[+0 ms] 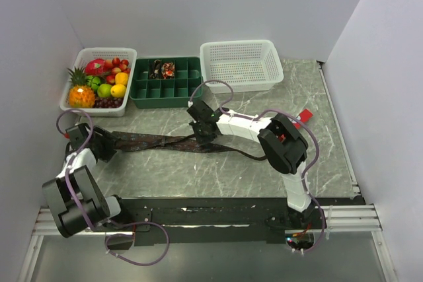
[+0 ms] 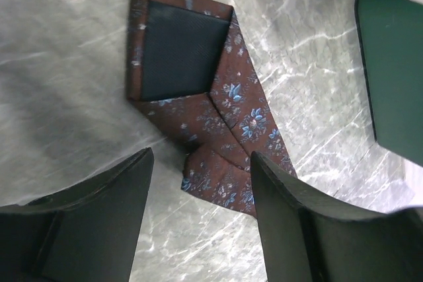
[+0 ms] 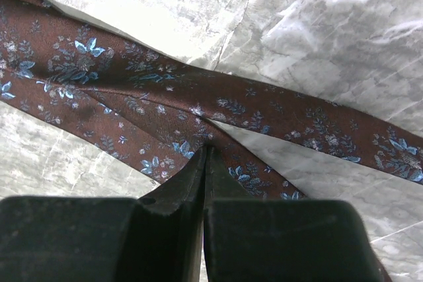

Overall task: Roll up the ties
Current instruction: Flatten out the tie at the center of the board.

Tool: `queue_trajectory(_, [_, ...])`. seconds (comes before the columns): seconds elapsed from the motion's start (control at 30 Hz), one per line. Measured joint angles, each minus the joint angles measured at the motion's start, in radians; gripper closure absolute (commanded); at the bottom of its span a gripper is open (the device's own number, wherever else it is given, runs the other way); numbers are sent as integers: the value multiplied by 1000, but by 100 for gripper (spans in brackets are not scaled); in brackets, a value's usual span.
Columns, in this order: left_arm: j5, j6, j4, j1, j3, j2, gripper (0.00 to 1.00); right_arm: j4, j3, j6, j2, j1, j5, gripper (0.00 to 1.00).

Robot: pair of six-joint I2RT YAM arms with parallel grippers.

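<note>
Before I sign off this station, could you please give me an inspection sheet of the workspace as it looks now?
Surface: grey marbled table; no spills seen.
Job's things: dark brown floral fabric necktie stretched between the arms, wide pointed end lining-side up; rolled ties in the green compartment tray.
Clutter: white basket of fruit, white mesh basket, small flat red bar.
Grippers: left gripper open, straddling the wide end; right gripper shut, pinching the necktie partway along.
Cables: purple cables loop along both arms.
Surroundings: plain white walls; nothing else seen.
</note>
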Motion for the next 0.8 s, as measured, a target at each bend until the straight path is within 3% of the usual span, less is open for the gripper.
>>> queue_trajectory(0.07, [5, 1, 14, -13, 0, 19, 35, 5, -5, 10, -2, -1, 0, 96])
queue_trajectory(0.23, [10, 0, 40, -60, 6, 81, 54, 21, -22, 21, -11, -3, 0, 96])
queue_trajectory(0.33, [8, 1, 63, -84, 20, 116, 79, 37, -37, 26, -19, -5, -2, 96])
queue_trajectory(0.5, [4, 4, 64, -93, 20, 118, 81, 39, -40, 32, -20, -6, -2, 96])
queue_trajectory(0.63, [-5, 9, 52, -93, 23, 103, 91, 42, -42, 33, -22, -7, -4, 96])
queue_trajectory(0.67, [-8, 12, 49, -93, 26, 95, 99, 42, -42, 34, -22, -7, -4, 96])
queue_trajectory(0.8, [-34, 26, 29, -94, 46, 67, 99, 41, -42, 35, -22, -8, -2, 96])
